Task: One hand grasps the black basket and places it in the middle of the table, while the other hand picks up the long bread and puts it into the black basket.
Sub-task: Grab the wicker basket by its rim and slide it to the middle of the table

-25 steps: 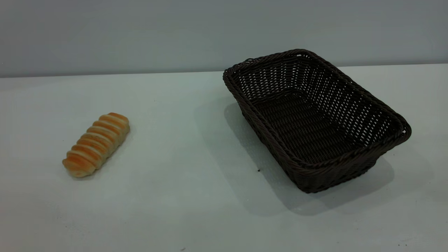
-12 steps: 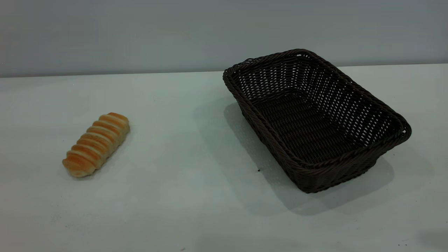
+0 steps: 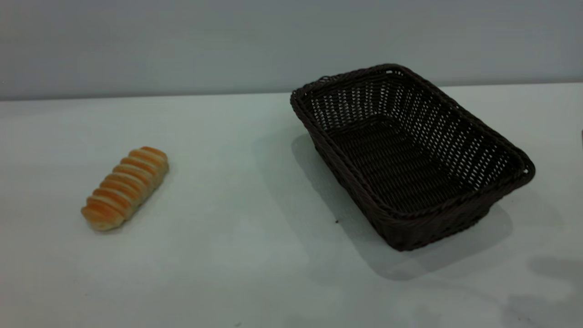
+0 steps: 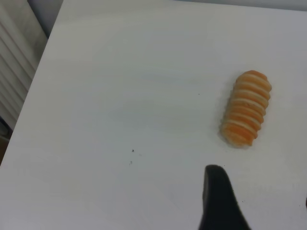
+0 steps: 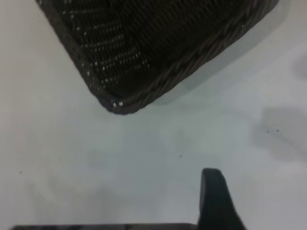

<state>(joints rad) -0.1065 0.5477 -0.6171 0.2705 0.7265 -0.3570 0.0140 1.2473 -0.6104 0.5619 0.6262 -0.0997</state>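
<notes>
The black basket (image 3: 410,155) stands empty on the right half of the table (image 3: 237,228). The long bread (image 3: 125,187) lies on the table at the left. Neither gripper shows in the exterior view. In the left wrist view my left gripper (image 4: 261,191) hovers open and empty above the table, short of the long bread (image 4: 246,109); one finger (image 4: 218,201) shows in part. In the right wrist view my right gripper (image 5: 261,191) hovers open and empty over bare table, near a corner of the basket (image 5: 144,52); only one finger (image 5: 216,201) shows.
A grey wall runs behind the table's far edge. A dark sliver (image 3: 582,136) shows at the right edge of the exterior view, and soft shadows lie on the table's front right. The table's edge and a ribbed panel (image 4: 17,72) show in the left wrist view.
Soft shadows have spread over the table's front right and a dark sliver has come in at the right edge. The basket and the bread have not moved.
</notes>
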